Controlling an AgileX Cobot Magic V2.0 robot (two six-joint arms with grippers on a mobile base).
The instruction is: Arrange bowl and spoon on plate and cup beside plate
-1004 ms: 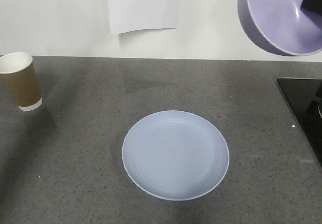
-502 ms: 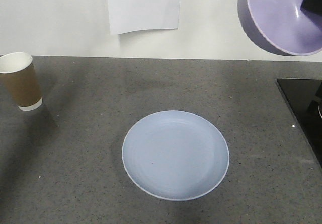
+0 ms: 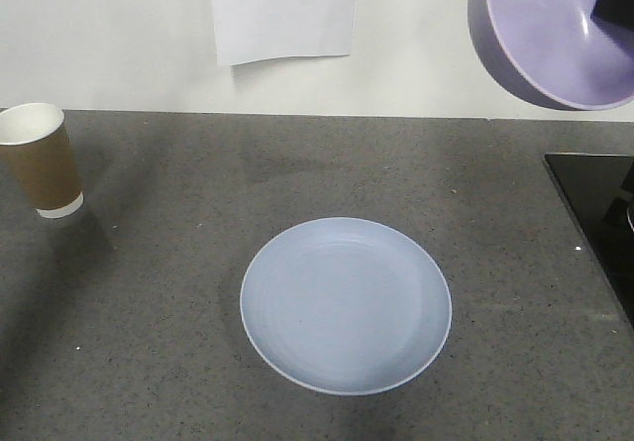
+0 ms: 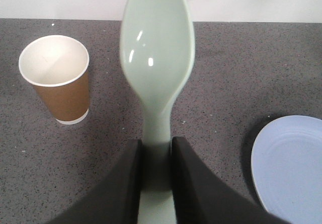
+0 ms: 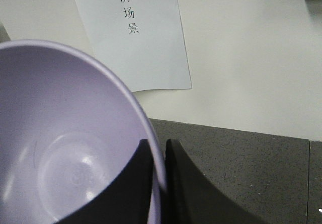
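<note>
The pale blue plate (image 3: 346,304) lies on the dark counter, front centre, with nothing on it; its left edge shows as plate (image 4: 292,163) in the left wrist view. The brown paper cup (image 3: 40,160) stands upright at the far left, also seen as cup (image 4: 58,78). My left gripper (image 4: 156,146) is shut on the handle of the mint-green spoon (image 4: 157,48), held above the counter. The lavender bowl (image 3: 555,30) hangs in the air at the upper right. My right gripper (image 5: 159,148) is shut on the rim of the bowl (image 5: 60,143), one finger inside, one outside.
A white paper sheet (image 3: 284,13) with printed characters hangs on the back wall. A black glossy panel (image 3: 594,213) is set into the counter at the right edge. The wall borders the counter at the back.
</note>
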